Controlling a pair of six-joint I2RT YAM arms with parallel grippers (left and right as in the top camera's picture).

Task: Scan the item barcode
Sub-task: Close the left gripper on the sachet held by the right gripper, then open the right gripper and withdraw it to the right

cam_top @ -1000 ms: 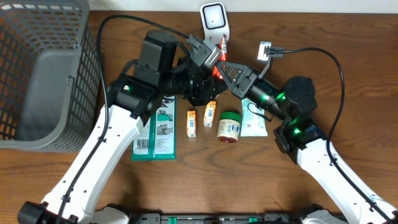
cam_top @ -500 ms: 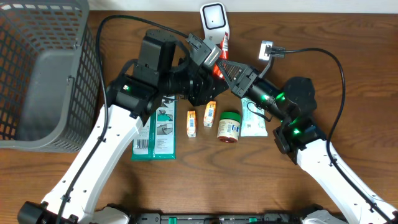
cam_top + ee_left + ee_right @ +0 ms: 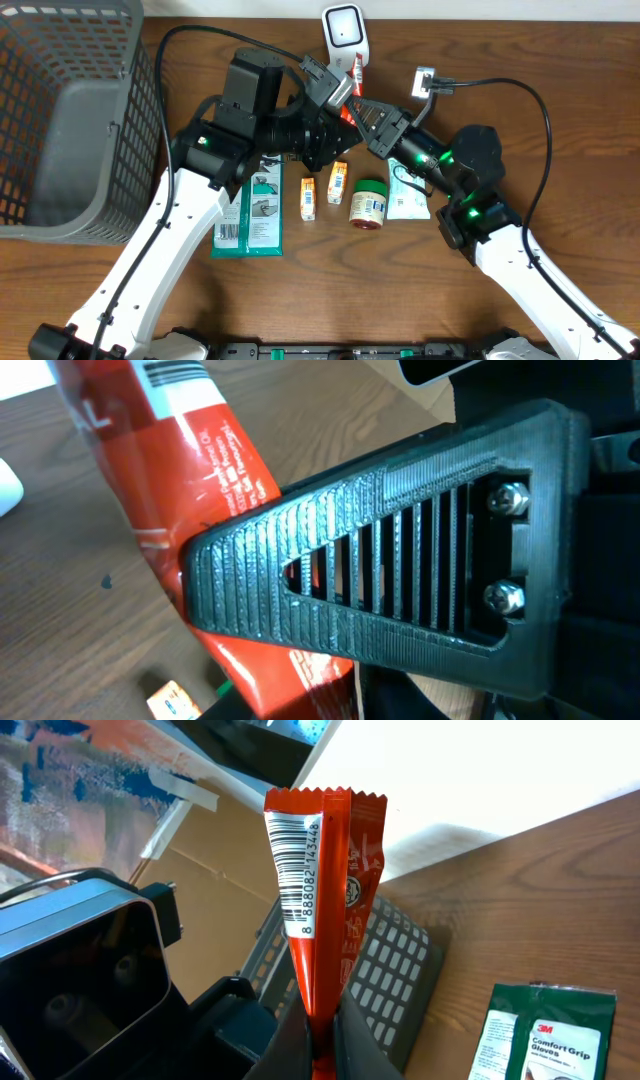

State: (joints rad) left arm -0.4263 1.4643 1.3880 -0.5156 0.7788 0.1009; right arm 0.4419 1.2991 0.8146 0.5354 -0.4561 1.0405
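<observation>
Left claw (image 3: 335, 98) has narrowed on the red foil sachet (image 3: 318, 890); can't tell if clamped. Right claw (image 3: 320, 1020) pinches its base, barcode up, far-centre beside white scanner (image 3: 343, 28). Handover likely.

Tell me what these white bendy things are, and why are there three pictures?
They are two robot arms, a left arm and a right arm, each ending in a two-finger hand. One picture looks down from above; the other two come from wrist cameras. On the table are a grey basket, a white scanner, a green glove pack, two small boxes, a jar and a white pouch. The right hand pinches a red packet, barcode showing. A finger of the left hand lies against it too.
</observation>
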